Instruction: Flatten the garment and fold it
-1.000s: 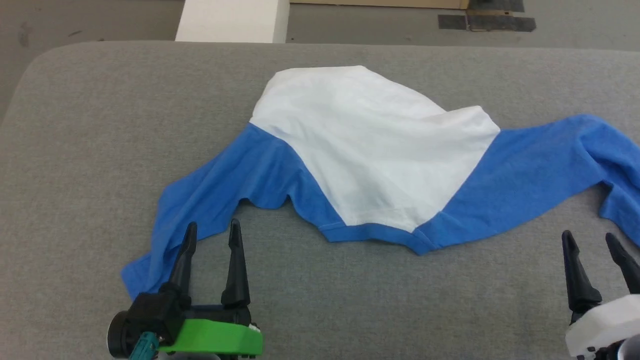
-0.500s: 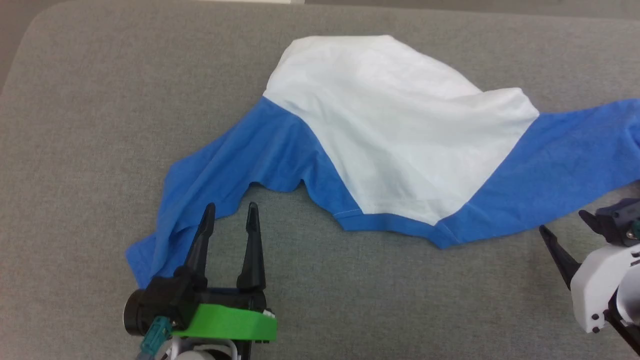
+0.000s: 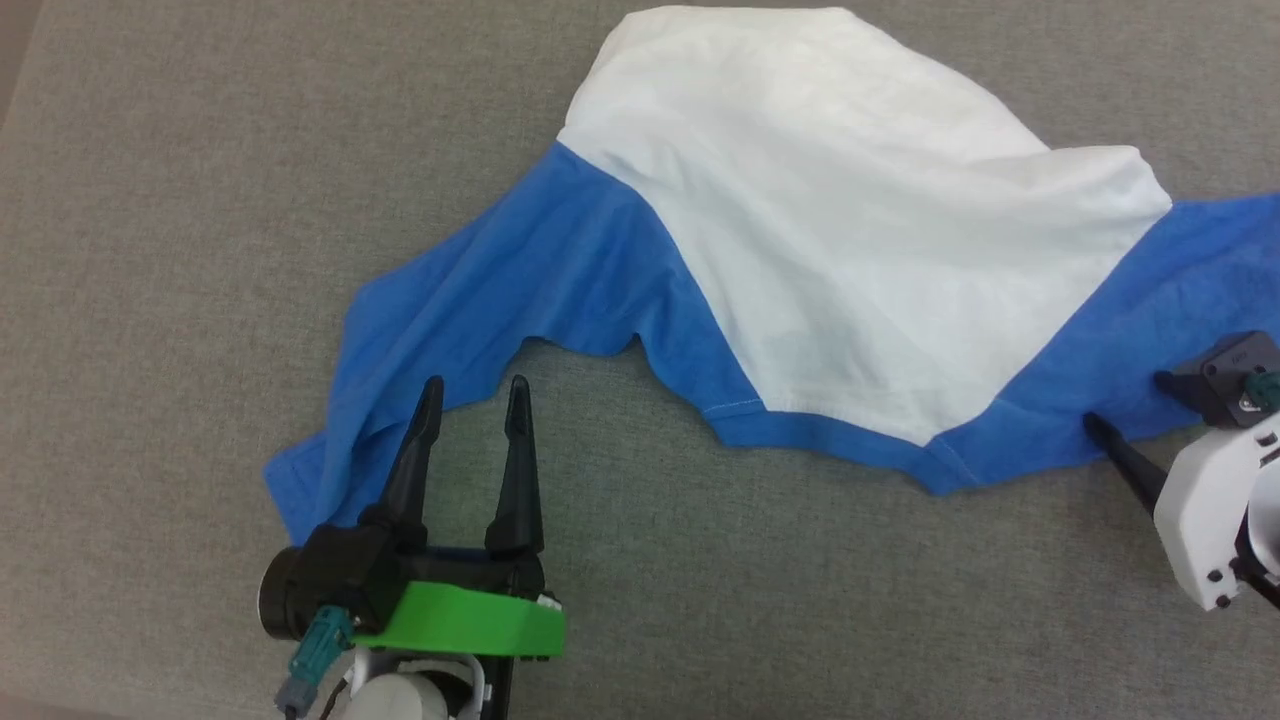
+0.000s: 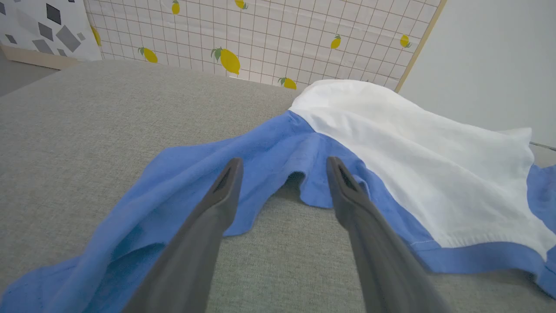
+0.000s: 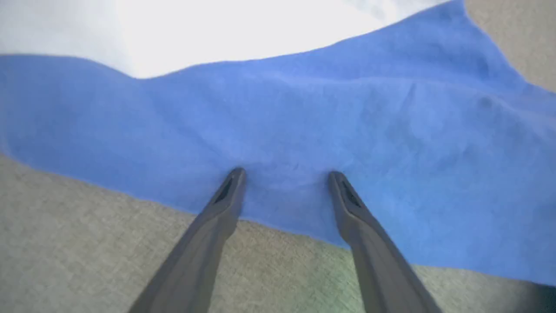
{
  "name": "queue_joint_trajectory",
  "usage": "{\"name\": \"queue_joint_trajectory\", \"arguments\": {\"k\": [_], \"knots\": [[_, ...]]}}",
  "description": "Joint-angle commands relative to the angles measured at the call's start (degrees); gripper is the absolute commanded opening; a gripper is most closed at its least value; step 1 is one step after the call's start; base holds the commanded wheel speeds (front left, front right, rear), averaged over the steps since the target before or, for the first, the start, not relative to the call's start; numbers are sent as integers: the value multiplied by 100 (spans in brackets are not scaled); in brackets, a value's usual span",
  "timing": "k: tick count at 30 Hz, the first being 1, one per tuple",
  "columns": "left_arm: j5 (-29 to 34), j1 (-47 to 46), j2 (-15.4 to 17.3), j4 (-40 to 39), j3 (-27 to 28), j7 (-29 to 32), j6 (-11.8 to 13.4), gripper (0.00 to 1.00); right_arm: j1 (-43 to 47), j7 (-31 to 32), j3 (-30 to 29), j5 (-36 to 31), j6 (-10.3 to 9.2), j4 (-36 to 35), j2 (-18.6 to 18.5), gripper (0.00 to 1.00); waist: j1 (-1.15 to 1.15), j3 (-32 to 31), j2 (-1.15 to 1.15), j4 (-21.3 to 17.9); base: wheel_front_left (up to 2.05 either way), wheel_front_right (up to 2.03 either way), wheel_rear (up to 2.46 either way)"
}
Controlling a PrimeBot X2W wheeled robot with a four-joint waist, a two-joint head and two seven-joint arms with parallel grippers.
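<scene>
The garment (image 3: 850, 220) lies spread and wrinkled on the grey padded table (image 3: 150, 250), its white body in the middle and its blue neckband (image 3: 830, 440) toward me. The left blue sleeve (image 3: 480, 290) runs down to a bunched cuff. My left gripper (image 3: 475, 390) is open, its fingertips at that sleeve's near edge and well above the cloth (image 4: 182, 182). The right sleeve (image 3: 1130, 330) reaches the picture's right edge. My right gripper (image 3: 1125, 402) is open, turned sideways, tips on that sleeve's near edge (image 5: 285, 173).
The grey table top (image 4: 87, 113) stretches to the left and in front of the garment. In the left wrist view a gridded wall panel with lemons (image 4: 260, 34) and a plain pale wall (image 4: 491, 56) stand beyond the table's far edge.
The camera has tilted down, so the whole picture has shifted. My right gripper has swung forward and turned onto the right sleeve's near edge. The left gripper has stayed by the left sleeve.
</scene>
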Motion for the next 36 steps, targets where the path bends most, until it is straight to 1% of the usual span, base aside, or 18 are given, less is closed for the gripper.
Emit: {"name": "queue_joint_trajectory", "arguments": {"k": [1,3,7,11,13,16,19,21,23,27,30,32,36], "knots": [[63,-108,-37,22,19,-28,-43,100,42,193,205,62,-12,385,-7,44,0,49,0,48,0,0,0],[55,-130,-42,45,21,-28,-49,100,-10,280,255,181,-12,575,-19,0,0,48,0,49,0,0,0],[26,-137,-46,103,56,-28,-51,100,-100,243,228,279,-12,854,-6,0,0,-48,0,16,0,0,0],[-1,-74,-48,138,103,-28,-79,100,-151,-160,-1,273,-12,973,186,0,0,-278,0,-61,0,0,0],[6,-51,-48,130,116,-28,-101,100,-141,-490,-264,220,-12,978,365,0,0,-417,0,-88,0,0,0],[67,-17,-49,92,127,-28,-141,100,-11,-951,-730,150,-12,874,733,0,0,-620,0,-130,0,0,0],[191,3,-19,78,83,-28,-221,100,206,-1226,-1082,64,-12,637,1066,0,0,-776,0,-179,0,0,0],[348,-26,111,117,-17,-28,-322,100,380,-1308,-1252,-10,-12,454,1256,0,0,-854,0,-214,0,0,0],[633,-156,374,205,-176,71,-460,100,549,-1305,-1365,-80,-12,293,1400,0,0,-907,0,-238,0,0,0],[1256,-629,975,469,-515,690,-811,100,759,-1208,-1489,-182,-12,20,1568,0,0,-920,0,-298,0,0,0],[1487,-1035,1280,649,-778,1128,-1076,100,784,-1152,-1537,-218,-12,-124,1614,0,0,-840,0,-347,0,0,0],[1539,-1340,1406,781,-985,1320,-1195,100,778,-1125,-1557,-233,-12,-195,1625,0,0,-765,0,-373,0,0,0],[1574,-1928,1687,1225,-1481,1713,-1303,100,702,-1073,-1531,-235,-12,-306,1619,0,0,-570,0,-451,0,0,0]]}}
